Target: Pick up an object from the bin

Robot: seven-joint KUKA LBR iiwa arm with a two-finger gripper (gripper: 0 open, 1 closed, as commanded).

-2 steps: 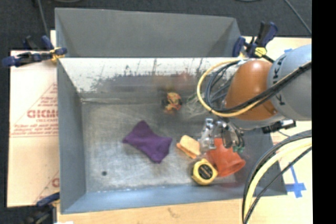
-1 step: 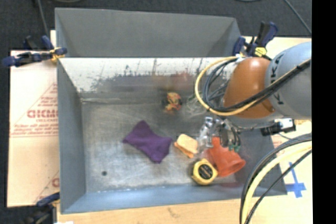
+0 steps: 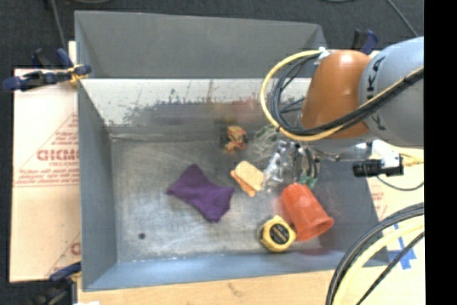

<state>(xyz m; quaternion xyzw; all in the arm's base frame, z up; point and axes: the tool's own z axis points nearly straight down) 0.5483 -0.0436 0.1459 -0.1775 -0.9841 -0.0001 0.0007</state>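
My gripper (image 3: 275, 169) hangs over the right half of the bin, its metal fingers pointing down just right of a tan sandwich-shaped block (image 3: 246, 178). A red cup (image 3: 305, 211) lies on its side directly below and right of the fingers. A yellow tape measure (image 3: 277, 234) sits in front of the cup near the bin's front wall. Whether anything sits between the fingers is not visible.
A crumpled purple cloth (image 3: 201, 192) lies in the middle of the bin floor. A small brown and yellow figure (image 3: 234, 138) stands near the back wall. The arm with its orange cover reaches in from the right.
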